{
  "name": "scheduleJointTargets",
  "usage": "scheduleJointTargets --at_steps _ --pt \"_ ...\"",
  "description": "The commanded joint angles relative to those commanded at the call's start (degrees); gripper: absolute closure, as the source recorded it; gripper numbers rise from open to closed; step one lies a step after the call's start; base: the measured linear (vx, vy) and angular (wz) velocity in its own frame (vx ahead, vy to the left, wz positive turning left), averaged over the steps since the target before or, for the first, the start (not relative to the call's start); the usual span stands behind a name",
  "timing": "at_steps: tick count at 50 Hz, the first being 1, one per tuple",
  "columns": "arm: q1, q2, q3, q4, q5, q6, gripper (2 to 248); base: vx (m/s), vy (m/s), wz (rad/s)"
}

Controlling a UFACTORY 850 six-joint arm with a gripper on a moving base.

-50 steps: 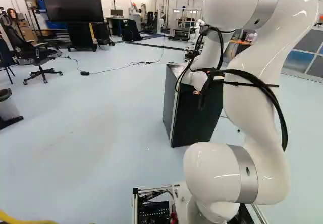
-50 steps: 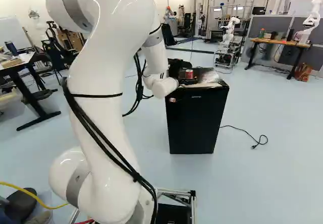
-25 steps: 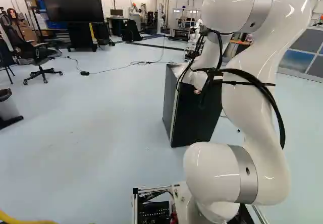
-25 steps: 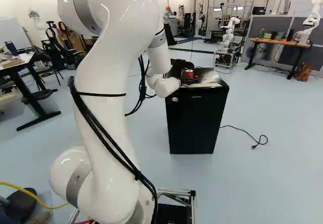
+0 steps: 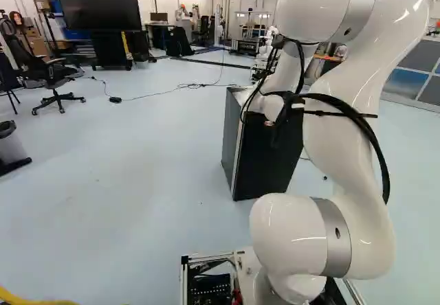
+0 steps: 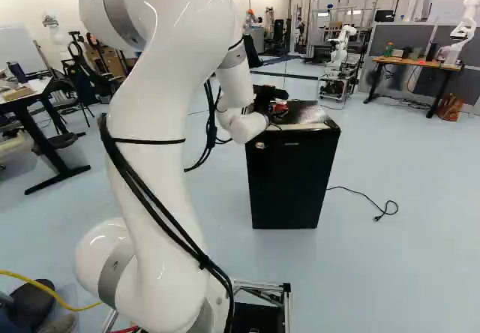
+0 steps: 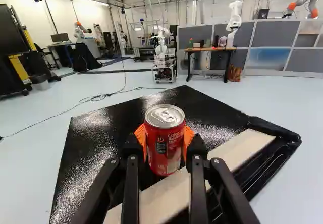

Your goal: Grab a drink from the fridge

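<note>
Can (image 7: 165, 143) out of sight behind arm (image 5: 337, 147) in left base view.

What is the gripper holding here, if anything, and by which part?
The gripper holds a red drink can by its sides, around mid-height, between the orange pads.

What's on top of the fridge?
A red can, gripped by the hand, and a pale strip. What lies directly beneath the can and hand is covered.

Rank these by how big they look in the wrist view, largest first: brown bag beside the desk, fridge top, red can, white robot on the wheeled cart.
1. Fridge top
2. Red can
3. Another robot, with its cart
4. Brown bag
</note>
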Motion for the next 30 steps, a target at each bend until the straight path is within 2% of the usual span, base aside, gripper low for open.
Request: scheduleJointTargets --at_steps 30 --pt "0.0 3.4 -0.1 0.0 0.0 0.0 158 0.000 0.000 0.000"
